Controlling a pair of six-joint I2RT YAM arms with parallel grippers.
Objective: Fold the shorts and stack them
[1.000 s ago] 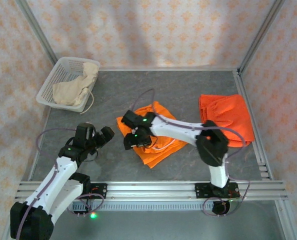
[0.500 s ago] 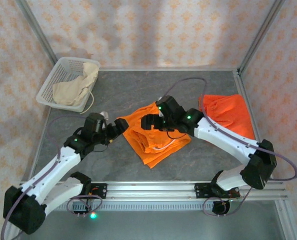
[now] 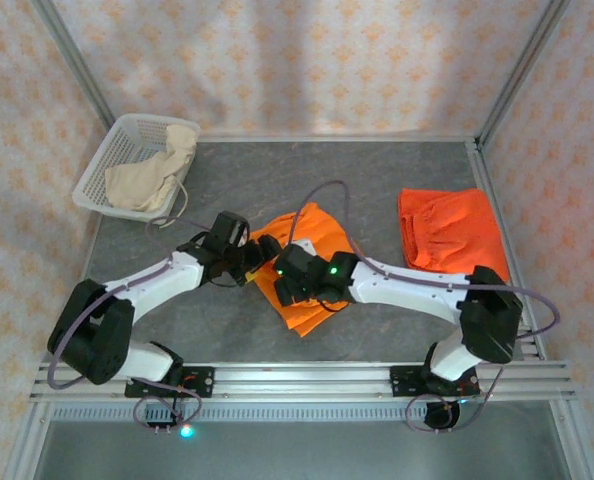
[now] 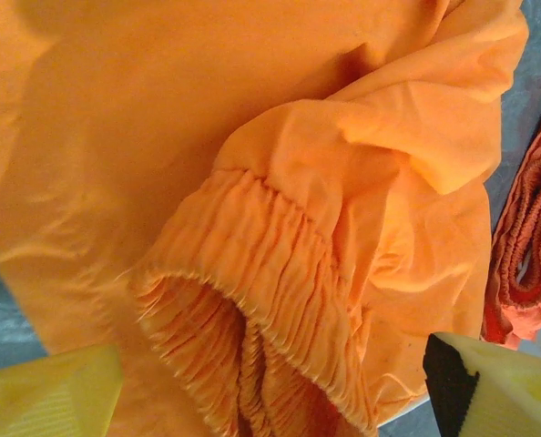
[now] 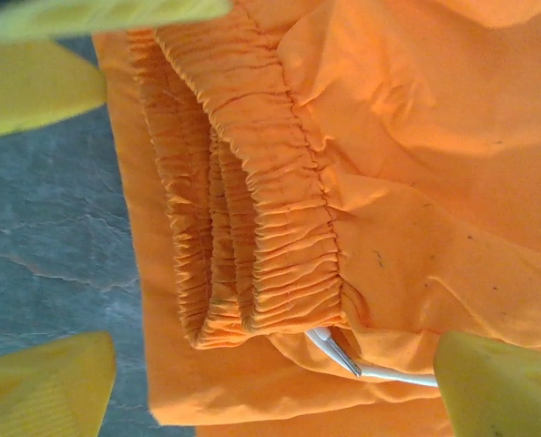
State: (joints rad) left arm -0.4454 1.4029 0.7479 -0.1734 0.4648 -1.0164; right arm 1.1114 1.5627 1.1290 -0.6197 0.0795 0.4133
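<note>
**Two arms meet over rumpled orange shorts**

Both sets of jaws hover close together above the crumpled bright orange cloth shorts (image 3: 317, 228), which lie in a heap at the middle of the grey stone-patterned surface (image 3: 377, 170). The left jaws stand wide apart, with the gathered elastic waistband (image 4: 252, 273) bunched below and between them; nothing is gripped. The right jaws are likewise spread wide and hold nothing. They straddle the same ribbed waistband, where a white drawstring with a metal tip (image 5: 371, 369) pokes out just beside one fingertip.

The right arm's black wrist (image 3: 312, 275) lies across the garment and hides much of its middle from above, and a thin purple cable (image 3: 322, 190) loops over its far edge.

Well to the right of the jaws rests a second pair of orange shorts (image 3: 452, 235), laid flat. Far beyond the left jaws, in the back corner, a cream-beige pair of shorts (image 3: 152, 175) slumps inside a white plastic mesh basket (image 3: 99, 160), its cord trailing over the rim.
</note>
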